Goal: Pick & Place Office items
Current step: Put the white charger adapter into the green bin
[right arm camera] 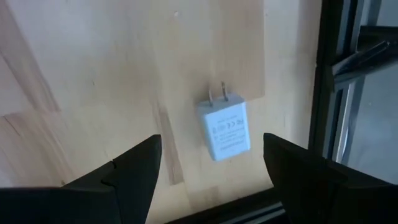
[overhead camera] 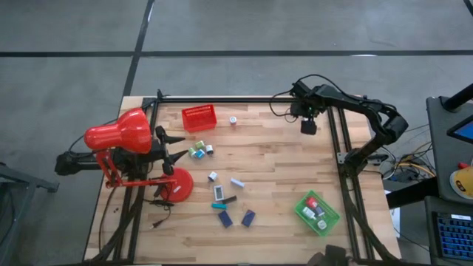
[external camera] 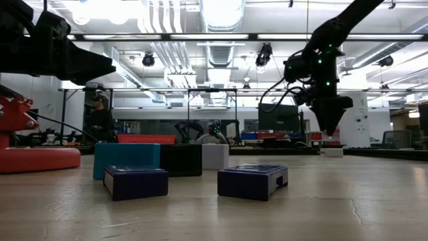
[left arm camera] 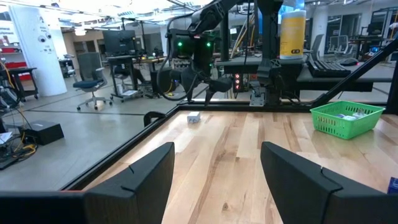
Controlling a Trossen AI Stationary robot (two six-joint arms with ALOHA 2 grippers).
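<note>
Nearest the table-level camera lie two navy blocks (external camera: 253, 181), flat on the wood among the scattered office items (overhead camera: 225, 193) at mid-table. The item under work is a white plug adapter (right arm camera: 224, 130), lying flat near the table's far right edge beside the black frame rail (right arm camera: 328, 81). It appears light, rigid and smooth-sided; grip across its two narrower side faces, clear of the prongs. The right gripper (right arm camera: 211, 171) hangs above it, pointing straight down, fingers apart and empty. The left gripper (left arm camera: 217, 180) waits near the red desk lamp (overhead camera: 118, 133), level, fingers apart, holding nothing.
</note>
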